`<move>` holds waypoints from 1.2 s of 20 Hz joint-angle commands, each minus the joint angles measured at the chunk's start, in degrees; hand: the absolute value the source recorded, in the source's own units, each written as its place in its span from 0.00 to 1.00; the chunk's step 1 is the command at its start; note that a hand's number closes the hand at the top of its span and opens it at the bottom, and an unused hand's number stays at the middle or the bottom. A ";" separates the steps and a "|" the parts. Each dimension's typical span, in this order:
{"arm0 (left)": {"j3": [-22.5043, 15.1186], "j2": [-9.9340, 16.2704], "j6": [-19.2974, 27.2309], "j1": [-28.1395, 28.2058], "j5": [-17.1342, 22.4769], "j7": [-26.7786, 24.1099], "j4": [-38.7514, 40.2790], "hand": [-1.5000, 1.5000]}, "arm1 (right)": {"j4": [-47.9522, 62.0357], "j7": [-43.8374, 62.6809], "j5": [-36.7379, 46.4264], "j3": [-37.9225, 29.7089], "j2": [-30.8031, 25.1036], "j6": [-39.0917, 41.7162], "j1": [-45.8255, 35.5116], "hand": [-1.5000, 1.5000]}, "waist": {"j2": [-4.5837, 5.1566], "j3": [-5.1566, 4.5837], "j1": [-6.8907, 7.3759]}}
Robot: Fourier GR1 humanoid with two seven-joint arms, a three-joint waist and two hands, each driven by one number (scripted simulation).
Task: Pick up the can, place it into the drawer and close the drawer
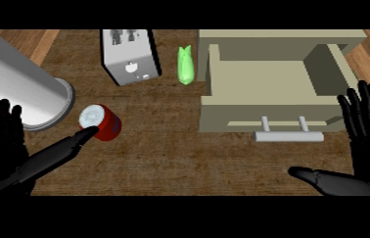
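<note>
1. The red can (100, 121) with a pale silver top stands upright on the wooden counter (180, 158), well to the left of the open drawer (271, 92). It is not in the drawer.
2. The drawer is a beige box pulled out toward the viewer, its inside bare, with a pale bar handle (288, 135) on two short posts at its front face.
3. The left hand (54, 156) shows to the lower left of the can. Its fingers are straight, and one long finger stretches up so that its tip covers part of the can's lower left side in view. Nothing is held; the other fingers stand up along the view's left edge.
4. The right hand (354, 134) is just to the right of the drawer's front corner, fingers straight and pointing up, holding nothing. Its thumb (325, 179) lies spread out below the handle, apart from it.
5. A large silver cylinder (29, 92) lies just left of the can, its rim close beside it.
6. A silver toaster (130, 56) stands above and to the right of the can.
7. A green item (186, 65), narrow and upright, lies between the toaster and the drawer's left wall.
</note>
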 commanded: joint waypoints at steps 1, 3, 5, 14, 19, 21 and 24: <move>-3.90 -0.55 4.37 0.72 -0.13 -2.38 3.82 0.00 | 1.12 -3.79 -1.87 -2.05 0.39 2.03 3.17 0.00 | -0.01 0.00 -0.08; 0.75 -0.32 2.03 -3.93 1.76 -3.25 9.15 0.00 | 3.04 -4.28 -0.55 -1.54 0.64 1.71 1.40 0.00 | 0.02 -0.01 -0.05; -0.79 -0.56 2.48 -2.25 2.00 -3.43 8.74 0.00 | -1.06 -2.74 -0.31 -0.96 1.04 1.52 2.47 0.00 | -0.01 -0.01 -0.06; -8.01 -0.57 12.82 0.15 3.55 -10.55 18.81 0.00 | -1.52 -2.29 -0.88 -2.66 1.21 2.82 3.76 0.00 | -0.01 -0.01 -0.02; -3.52 -0.57 10.60 1.52 16.69 -28.33 32.01 0.00 | -1.30 -1.86 -2.46 -5.53 -0.68 4.15 3.01 0.00 | 0.04 -0.05 -0.04; -1.74 -0.57 10.59 0.75 16.58 -30.57 32.80 0.00 | -4.12 2.41 -2.67 -5.26 -0.72 3.39 1.86 0.00 | 0.01 -0.03 0.02; -1.68 -0.57 13.02 -1.65 18.85 -32.37 37.90 0.00 | -6.52 2.20 -4.31 -6.17 -0.60 4.99 3.99 0.00 | 0.00 -0.03 -0.09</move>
